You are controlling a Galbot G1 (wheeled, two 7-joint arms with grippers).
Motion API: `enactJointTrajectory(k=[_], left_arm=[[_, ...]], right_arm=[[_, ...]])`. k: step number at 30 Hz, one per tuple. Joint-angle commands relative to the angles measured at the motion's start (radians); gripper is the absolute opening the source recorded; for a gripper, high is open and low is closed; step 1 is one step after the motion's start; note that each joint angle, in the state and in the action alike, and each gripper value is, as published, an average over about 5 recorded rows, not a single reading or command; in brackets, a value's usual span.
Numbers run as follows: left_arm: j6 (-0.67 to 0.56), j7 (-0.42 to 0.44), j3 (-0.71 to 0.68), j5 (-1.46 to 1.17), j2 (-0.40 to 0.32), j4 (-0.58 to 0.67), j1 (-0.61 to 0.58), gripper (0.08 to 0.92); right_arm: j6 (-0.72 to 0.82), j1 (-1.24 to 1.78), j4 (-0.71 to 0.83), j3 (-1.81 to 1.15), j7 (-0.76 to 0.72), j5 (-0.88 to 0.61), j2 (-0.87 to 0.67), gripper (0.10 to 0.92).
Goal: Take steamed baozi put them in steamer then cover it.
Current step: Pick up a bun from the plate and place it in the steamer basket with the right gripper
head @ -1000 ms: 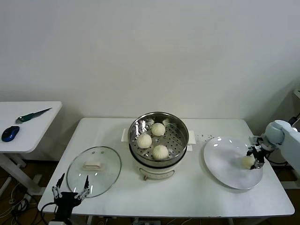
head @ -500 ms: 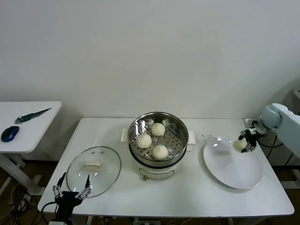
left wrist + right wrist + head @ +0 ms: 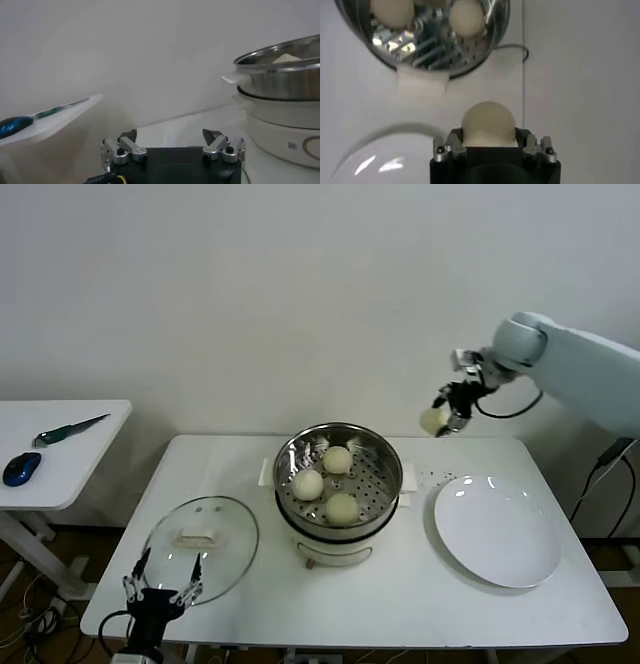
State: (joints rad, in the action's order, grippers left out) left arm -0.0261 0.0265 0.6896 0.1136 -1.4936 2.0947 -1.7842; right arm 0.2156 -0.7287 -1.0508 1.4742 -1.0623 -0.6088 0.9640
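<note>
White tabletop (image 3: 400, 604), shiny perforated steamer (image 3: 338, 479), right claw (image 3: 447, 411) gripping smooth domed baozi (image 3: 434, 420)

Cream-white baozi (image 3: 341, 507) on the shiny perforated steel steamer (image 3: 338, 482) tray.

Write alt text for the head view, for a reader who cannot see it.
The right gripper holds a steamed baozi in the air, up and to the right of the open steamer, which already contains three baozi. The white plate on the right is bare, while the glass cover lies on the table left of the steamer, near the open left gripper.
</note>
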Motion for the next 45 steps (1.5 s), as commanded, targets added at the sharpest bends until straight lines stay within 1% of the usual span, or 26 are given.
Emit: enactJointTrajectory(k=[1,5,14,23,32,35,40,45], left_arm=[[0.001,0.000,-0.008,-0.004,0.006,-0.003,0.003,0.823],[0.002,0.000,-0.004,-0.013,0.013,-0.001,0.008,0.823],[0.001,0.000,0.006,-0.025,0.017,-0.002,0.006,0.823],[0.001,-0.001,0.013,-0.031,0.017,-0.006,0.009,0.823],[0.002,-0.001,0.012,-0.030,0.018,-0.010,0.011,0.823],[0.004,-0.001,0.012,-0.028,0.018,-0.008,0.015,0.823],[0.007,-0.001,0.010,-0.025,0.017,-0.006,0.019,0.823],[0.010,0.000,0.007,-0.020,0.016,-0.002,0.024,0.823]], right_arm=[[0.074,-0.133,-0.098,0.216,0.060,-0.241,0.205,0.670],[0.085,-0.097,-0.114,0.246,0.085,-0.238,0.246,0.670],[0.096,-0.005,-0.072,0.258,0.109,-0.194,0.294,0.670],[0.100,0.038,-0.094,0.274,0.118,-0.141,0.263,0.674],[0.103,0.057,-0.089,0.256,0.136,-0.120,0.246,0.681],[0.109,0.056,-0.090,0.240,0.137,-0.123,0.244,0.708],[0.107,0.039,-0.091,0.219,0.115,-0.120,0.234,0.806],[0.093,0.000,-0.112,0.193,0.066,-0.118,0.193,0.822]])
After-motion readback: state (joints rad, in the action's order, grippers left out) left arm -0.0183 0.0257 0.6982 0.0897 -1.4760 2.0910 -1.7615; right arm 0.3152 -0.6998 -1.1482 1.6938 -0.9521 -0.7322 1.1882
